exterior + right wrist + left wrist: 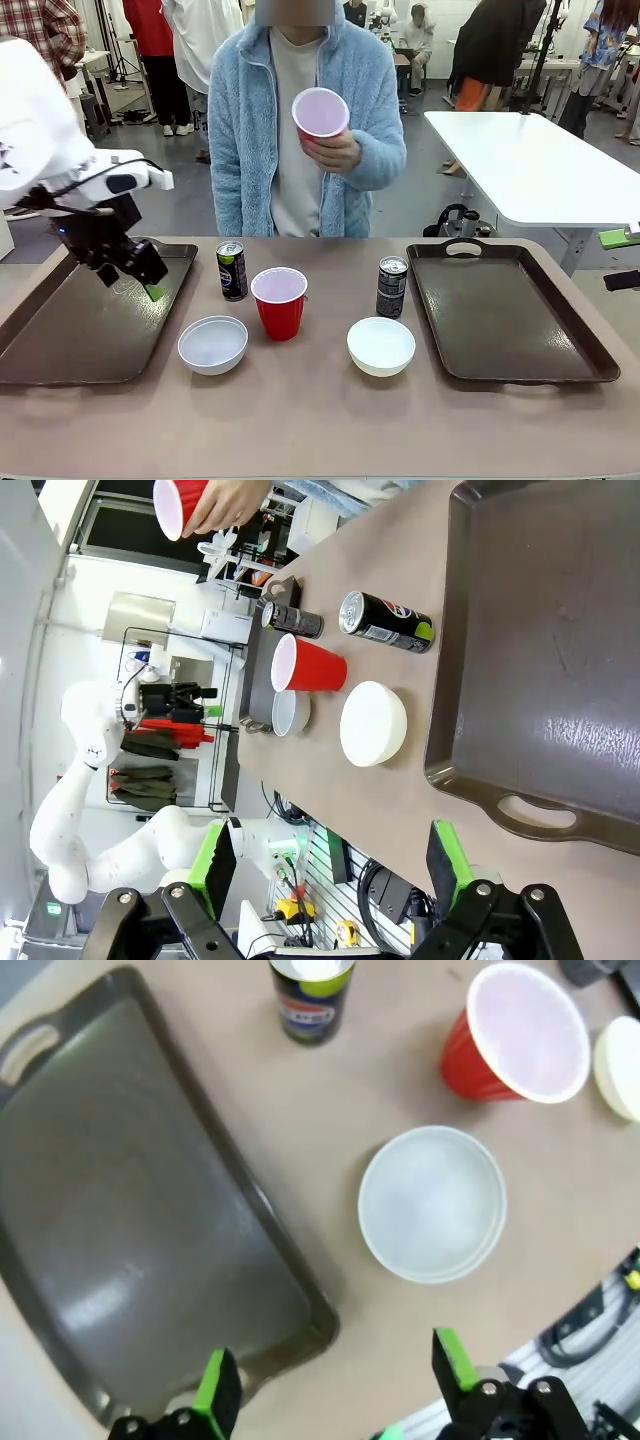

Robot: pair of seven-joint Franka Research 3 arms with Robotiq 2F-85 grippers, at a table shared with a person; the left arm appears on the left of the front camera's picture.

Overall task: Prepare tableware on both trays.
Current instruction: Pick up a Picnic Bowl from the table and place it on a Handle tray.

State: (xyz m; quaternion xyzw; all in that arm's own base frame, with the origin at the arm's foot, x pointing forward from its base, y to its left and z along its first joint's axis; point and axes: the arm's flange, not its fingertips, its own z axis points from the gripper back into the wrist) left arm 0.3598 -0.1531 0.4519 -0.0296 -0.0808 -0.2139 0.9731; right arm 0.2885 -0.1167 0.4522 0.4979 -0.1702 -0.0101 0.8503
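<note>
The left tray (90,325) lies at nine o'clock on the table and the right tray (510,310) at three, both with bare floors. Between them stands a red cup (279,303) showing its white inside, with white bowls at its eight (212,344) and four (381,346), and dark cans at its ten (232,270) and three (392,287), their print too small to read. At twelve a person's hand (342,150) holds the second red cup (320,113), while the left gripper (335,1380) hangs spread over the left tray and the right gripper (330,865) is likewise spread, pinching nothing.
</note>
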